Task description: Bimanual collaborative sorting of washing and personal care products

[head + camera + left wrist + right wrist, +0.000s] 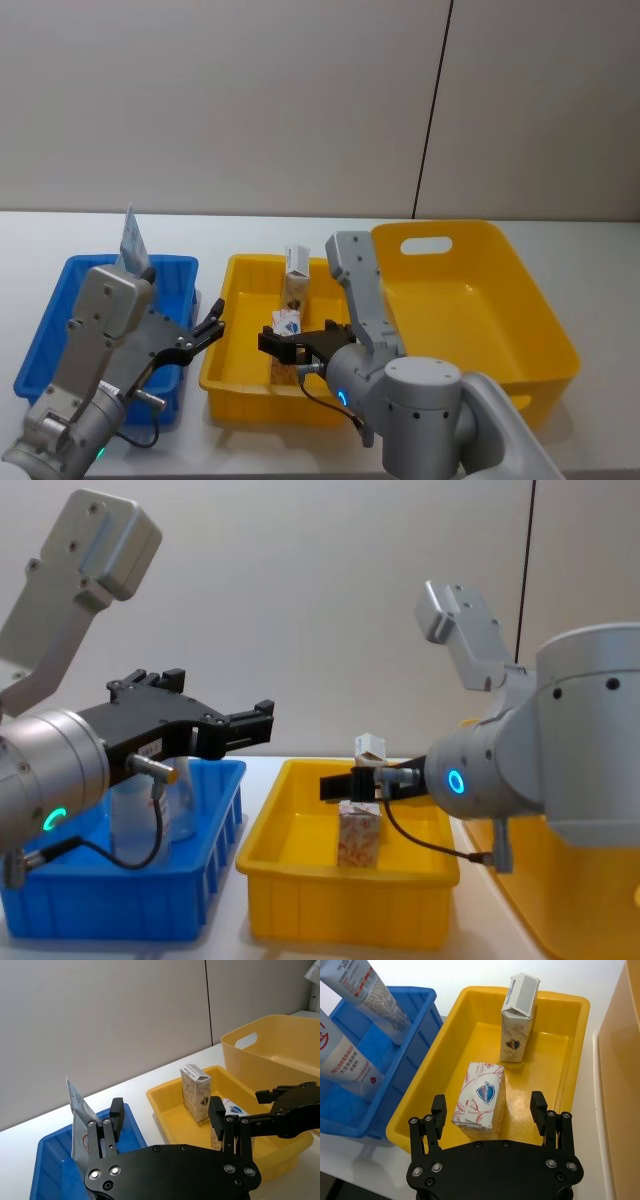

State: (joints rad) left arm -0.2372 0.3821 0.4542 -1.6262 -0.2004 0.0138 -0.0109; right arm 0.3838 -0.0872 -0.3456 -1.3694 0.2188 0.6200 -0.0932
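The right gripper hangs over the small yellow bin, which sits in the middle of the desk. Its fingers are spread apart on either side of a white-and-orange patterned carton, and neither finger touches it. This carton stands in the near part of the bin. A second carton stands upright near the bin's far wall, its top flap lifted.

The left gripper hovers above the desk where the blue bin meets the small yellow bin. Its fingers are also wide apart and hold nothing. In the blue bin two white squeeze tubes lean on end: one carries a red round logo, and the other lies farther back. A large yellow bin with a handle slot stands to the right of the small one.
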